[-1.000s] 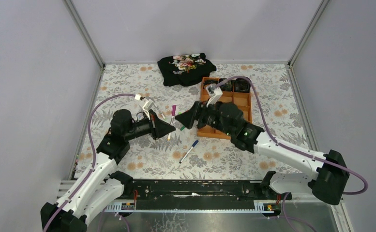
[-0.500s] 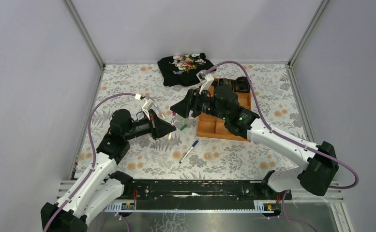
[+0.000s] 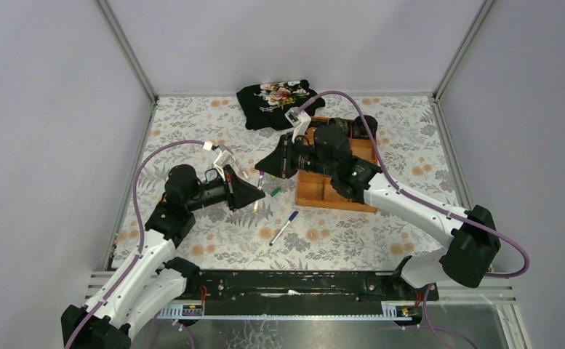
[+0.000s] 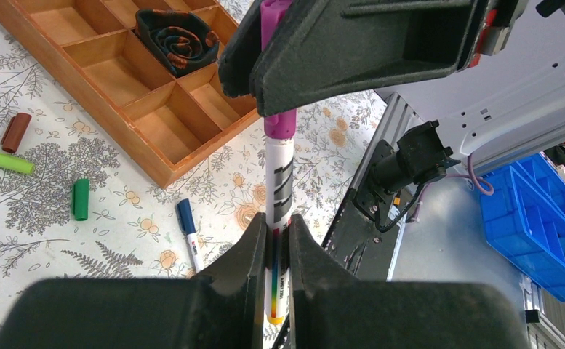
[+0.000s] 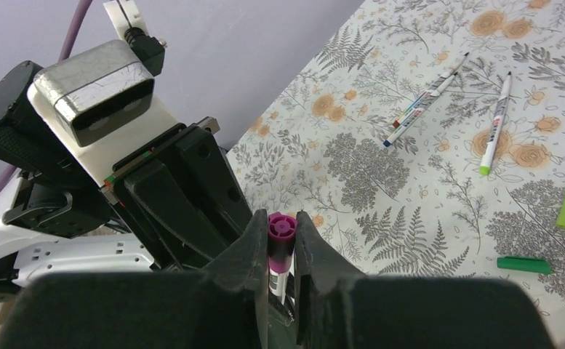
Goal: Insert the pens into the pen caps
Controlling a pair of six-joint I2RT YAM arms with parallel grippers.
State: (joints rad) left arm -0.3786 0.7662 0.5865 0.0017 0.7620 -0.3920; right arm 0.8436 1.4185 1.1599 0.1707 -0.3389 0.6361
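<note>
While left claw (image 4: pixel 278 227) pinches the pen (image 4: pixel 279 174), right claw (image 5: pixel 281 220) pinches its magenta cap (image 4: pixel 280 125), long axis joining both

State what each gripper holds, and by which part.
Left gripper clamps the white pen by its barrel, near the rear end; right gripper clamps the magenta cap by its sides.

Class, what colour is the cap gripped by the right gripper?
Magenta; the cap shows best in the left wrist view.
</note>
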